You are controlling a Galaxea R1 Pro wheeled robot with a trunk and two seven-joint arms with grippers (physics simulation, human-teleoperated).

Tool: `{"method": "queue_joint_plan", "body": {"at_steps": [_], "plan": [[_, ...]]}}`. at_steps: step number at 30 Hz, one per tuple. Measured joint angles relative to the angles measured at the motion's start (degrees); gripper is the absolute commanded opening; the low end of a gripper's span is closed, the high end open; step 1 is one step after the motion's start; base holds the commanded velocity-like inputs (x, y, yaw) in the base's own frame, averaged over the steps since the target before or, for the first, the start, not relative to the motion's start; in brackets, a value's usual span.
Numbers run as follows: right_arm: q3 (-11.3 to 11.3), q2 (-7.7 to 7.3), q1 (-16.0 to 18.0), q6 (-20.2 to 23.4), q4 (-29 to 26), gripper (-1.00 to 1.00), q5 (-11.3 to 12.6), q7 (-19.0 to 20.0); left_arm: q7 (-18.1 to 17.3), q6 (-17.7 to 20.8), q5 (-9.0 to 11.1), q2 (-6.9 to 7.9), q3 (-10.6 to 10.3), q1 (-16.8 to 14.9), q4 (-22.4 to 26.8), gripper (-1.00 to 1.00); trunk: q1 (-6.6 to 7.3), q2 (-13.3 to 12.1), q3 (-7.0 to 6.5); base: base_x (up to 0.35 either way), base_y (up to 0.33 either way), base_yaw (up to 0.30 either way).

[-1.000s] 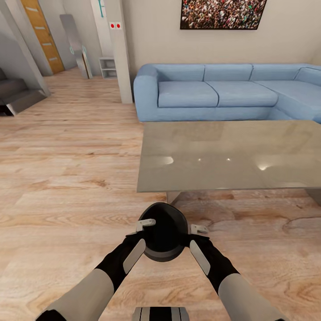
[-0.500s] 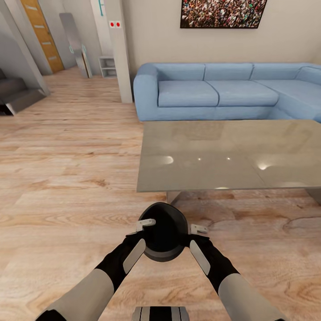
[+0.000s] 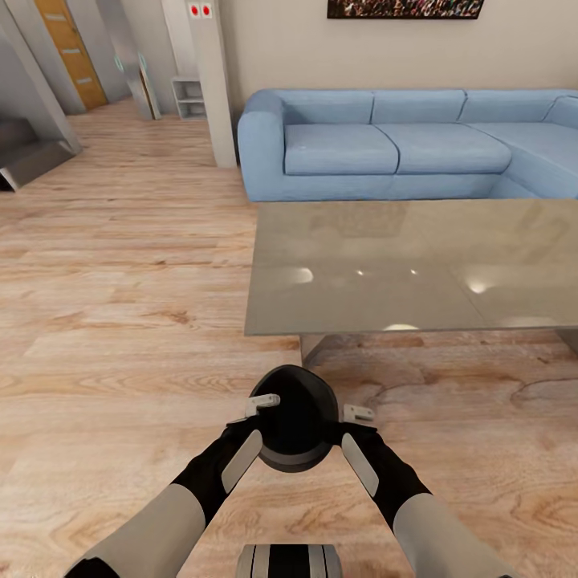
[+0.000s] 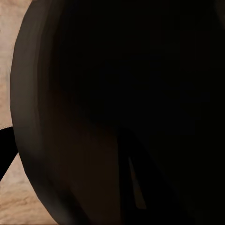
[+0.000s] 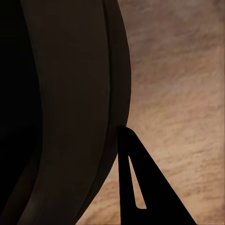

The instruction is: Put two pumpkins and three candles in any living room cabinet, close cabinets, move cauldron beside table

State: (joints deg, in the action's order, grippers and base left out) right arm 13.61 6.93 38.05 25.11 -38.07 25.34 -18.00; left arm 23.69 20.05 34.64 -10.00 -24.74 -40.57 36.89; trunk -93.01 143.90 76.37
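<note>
The step in hand is the last one of the task: to bring the cauldron (image 3: 294, 425) beside a table of the living room. In the head view the black pot is carried low in front of the trunk, between the two arms, above the wooden floor (image 3: 120, 321). The left pincer (image 3: 261, 404) is at about 9 o'clock of the pot, with one finger over its rim. The right pincer (image 3: 356, 413) is at about 3 o'clock, against its side. Both seem to press on the pot, but whether each is closed on the rim I cannot tell; the wrist views give mostly dark pot wall (image 4: 93, 117) and one dark finger beside the wall (image 5: 133, 183).

The grey glossy tabletop (image 3: 417, 269) lies ahead at about 1 o'clock, near but not touching the pot. The blue sofa (image 3: 385, 144) stands behind it at 12 o'clock.

I judge the next move calls for a short advance, then a lowering of the pot to the floor just beside the table's edge, both arms together so it stays level.
</note>
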Motion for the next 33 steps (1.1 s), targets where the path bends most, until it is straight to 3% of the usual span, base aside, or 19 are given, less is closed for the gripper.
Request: {"method": "queue_joint_plan", "body": {"at_steps": [26, 33], "plan": [[-0.04, -0.07, 0.01, -0.04, -0.02, -1.0, 0.01, 0.11, -0.03, -0.06, 0.03, 0.0, -0.04, 0.0, 0.09, -1.0, 0.0, 0.0, 0.0, 0.03, 0.0, 0.0], [0.05, -0.14, 0.01, -0.02, -0.19, -1.0, 0.27, 0.04, -0.07, -0.08, -0.03, 0.0, -0.02, 0.01, 0.13, -1.0, -0.04, 0.06, 0.64, 0.0, 0.0, 0.0]]}}
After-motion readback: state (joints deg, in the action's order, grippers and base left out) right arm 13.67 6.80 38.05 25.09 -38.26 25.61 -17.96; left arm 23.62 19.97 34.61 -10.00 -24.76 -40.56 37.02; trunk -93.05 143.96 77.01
